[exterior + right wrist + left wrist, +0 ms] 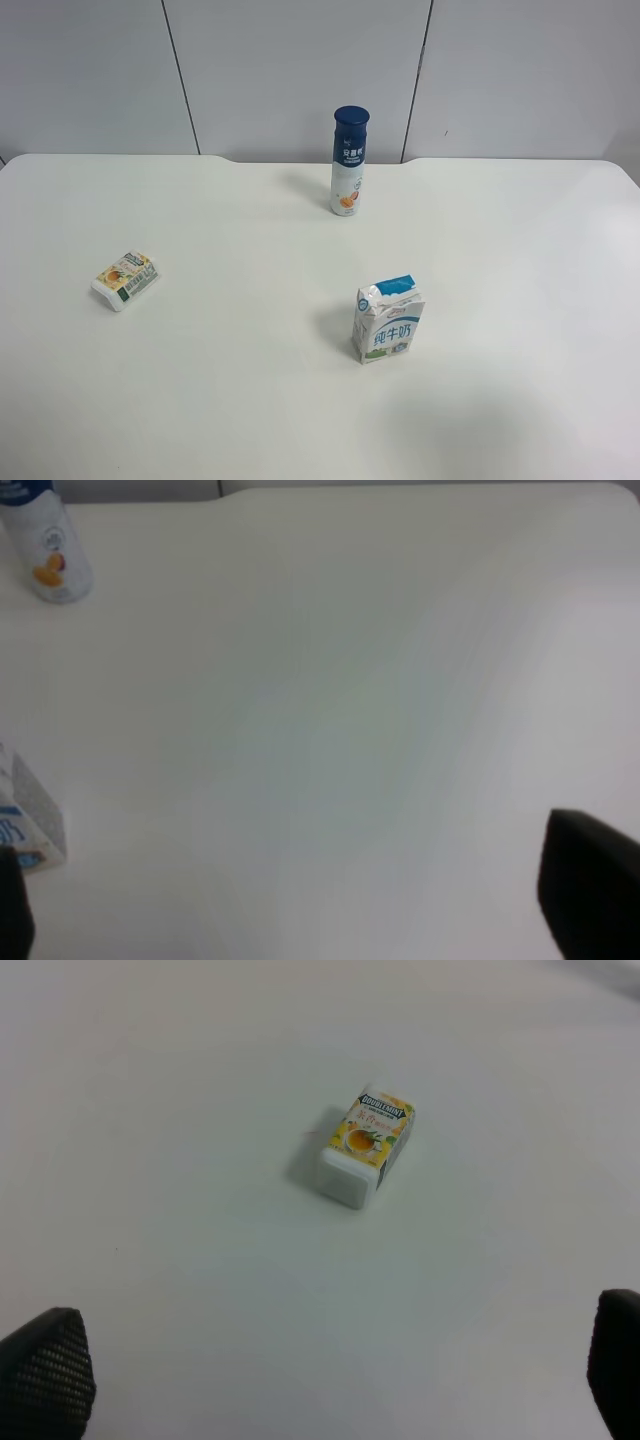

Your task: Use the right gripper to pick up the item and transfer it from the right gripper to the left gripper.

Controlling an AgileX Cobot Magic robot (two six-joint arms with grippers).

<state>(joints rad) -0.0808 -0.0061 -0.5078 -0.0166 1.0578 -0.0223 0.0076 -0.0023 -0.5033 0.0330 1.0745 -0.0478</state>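
Note:
The item [126,279], a small white carton with yellow-orange fruit print and a green panel, lies on its side on the white table [250,400] at the exterior high view's left. It also shows in the left wrist view [362,1145], ahead of the left gripper [330,1370], whose two black fingertips [45,1370] stand wide apart and empty. The right gripper [300,920] shows only two dark fingertips [590,890] spread wide at the frame's corners, empty, over bare table. Neither arm shows in the exterior high view.
A blue-and-white milk carton [388,323] stands near the table's middle; its corner shows in the right wrist view [30,825]. A tall blue-capped bottle [348,161] stands at the back, also in the right wrist view [48,545]. A grey panelled wall [300,70] is behind.

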